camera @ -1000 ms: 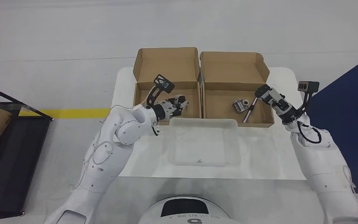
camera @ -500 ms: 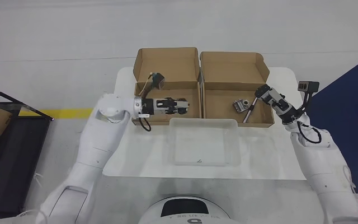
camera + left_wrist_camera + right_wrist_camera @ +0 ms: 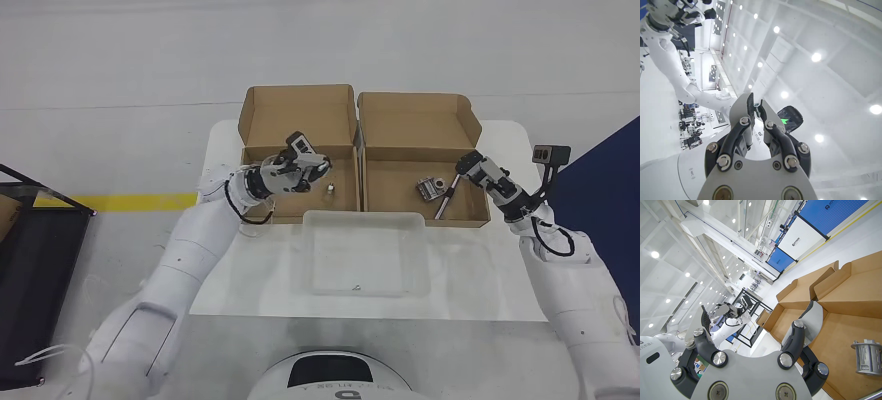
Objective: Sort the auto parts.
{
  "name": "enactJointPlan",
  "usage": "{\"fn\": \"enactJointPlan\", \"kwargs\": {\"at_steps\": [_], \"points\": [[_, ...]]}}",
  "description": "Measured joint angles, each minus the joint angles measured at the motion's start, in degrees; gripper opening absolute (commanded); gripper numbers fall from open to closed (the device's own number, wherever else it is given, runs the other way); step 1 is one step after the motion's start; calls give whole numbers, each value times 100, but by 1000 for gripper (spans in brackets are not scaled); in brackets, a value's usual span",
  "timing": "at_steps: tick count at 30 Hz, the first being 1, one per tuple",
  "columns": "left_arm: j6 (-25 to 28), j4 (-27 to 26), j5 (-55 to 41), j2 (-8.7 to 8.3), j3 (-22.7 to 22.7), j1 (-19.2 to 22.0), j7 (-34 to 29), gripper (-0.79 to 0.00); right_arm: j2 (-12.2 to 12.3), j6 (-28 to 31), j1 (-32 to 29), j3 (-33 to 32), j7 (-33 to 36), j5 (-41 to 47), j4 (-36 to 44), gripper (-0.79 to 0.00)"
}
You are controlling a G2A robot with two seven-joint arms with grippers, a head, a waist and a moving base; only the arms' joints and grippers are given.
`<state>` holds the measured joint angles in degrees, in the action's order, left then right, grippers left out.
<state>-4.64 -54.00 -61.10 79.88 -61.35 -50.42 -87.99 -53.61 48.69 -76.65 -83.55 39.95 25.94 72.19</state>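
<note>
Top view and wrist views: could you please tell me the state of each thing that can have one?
Left gripper: shut on small bolt, pointing upward.
Right gripper: open, over right box.
Left box: lid open.
Right box: lid open, metal housing lying inside.

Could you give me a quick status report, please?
Left gripper shut on a bolt, above left box. Right gripper open over right box, beside metal housing. No obstruction seen.

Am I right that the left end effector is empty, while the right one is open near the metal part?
Not quite: the left wrist view shows the left end effector shut on a small bolt, not empty. The rest holds.
</note>
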Motion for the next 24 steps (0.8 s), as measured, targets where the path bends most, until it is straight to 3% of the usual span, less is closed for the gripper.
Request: {"fn": "enactJointPlan", "kwargs": {"at_steps": [17, 19, 24], "points": [[44, 98, -79, -10, 34, 25, 48, -785, 0, 0, 0, 0, 0, 0, 0, 0], [400, -99, 255, -62, -97, -15, 380, -785, 0, 0, 0, 0, 0, 0, 0, 0], [2422, -1204, 2300, -330, -725, -463, 2107, -785, 0, 0, 0, 0, 0, 0, 0, 0]]}}
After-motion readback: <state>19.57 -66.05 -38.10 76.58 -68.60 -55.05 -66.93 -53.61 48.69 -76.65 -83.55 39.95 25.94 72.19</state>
